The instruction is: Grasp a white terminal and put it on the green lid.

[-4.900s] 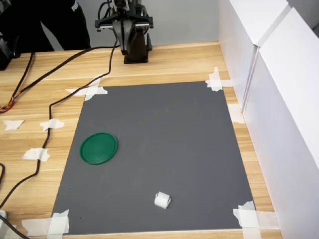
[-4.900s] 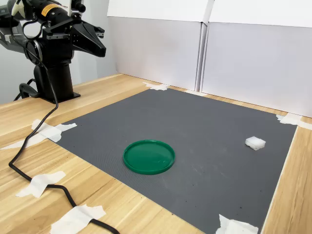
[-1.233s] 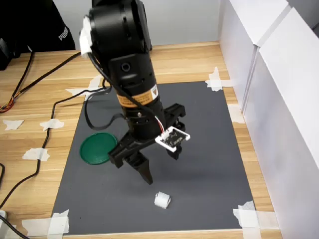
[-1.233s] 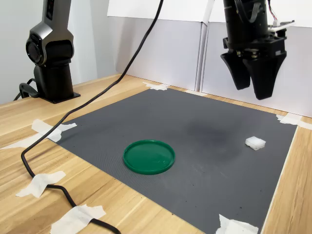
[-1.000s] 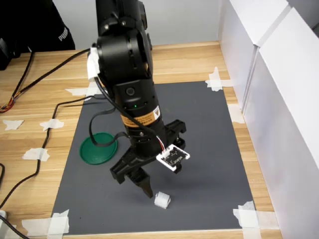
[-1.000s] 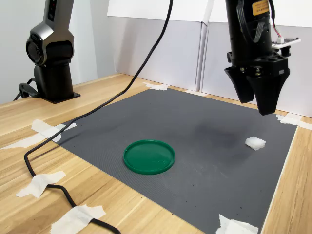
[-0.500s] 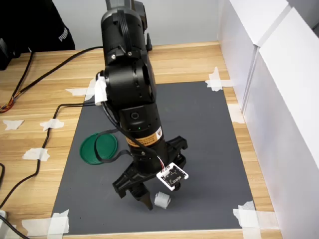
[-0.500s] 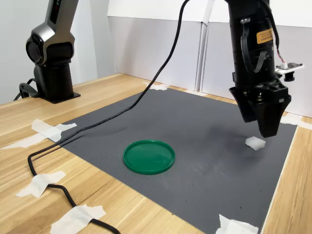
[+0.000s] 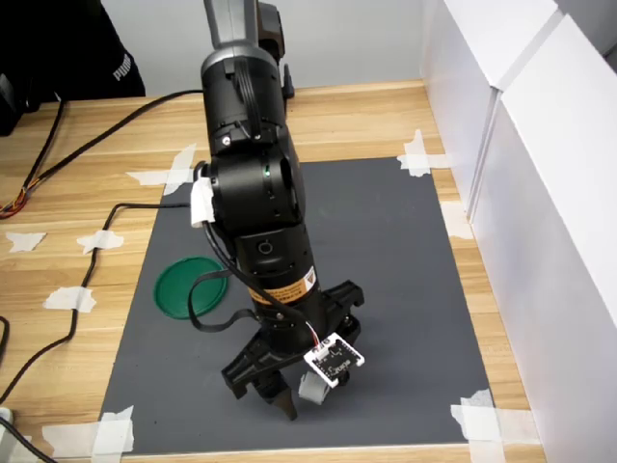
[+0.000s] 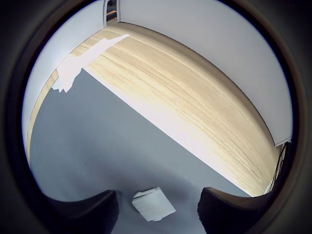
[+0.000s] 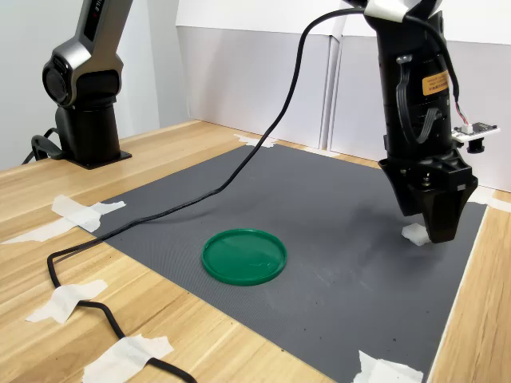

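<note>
— Reporting claw position?
— Claw spread, fingers either side of the white terminal on the grey mat; no contact visible. Green lid well apart.

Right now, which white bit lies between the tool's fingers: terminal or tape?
The white terminal: a small blocky piece on the grey mat, unlike the flat tape scraps at its corners.

You see a matt dark-grey mat with a fine woven-looking grain under the glossy black plastic gripper; between its fingers sits a small white matt plastic terminal. Beyond the mat lies pale, smooth-grained wooden tabletop. The round green plastic lid shines slightly.
</note>
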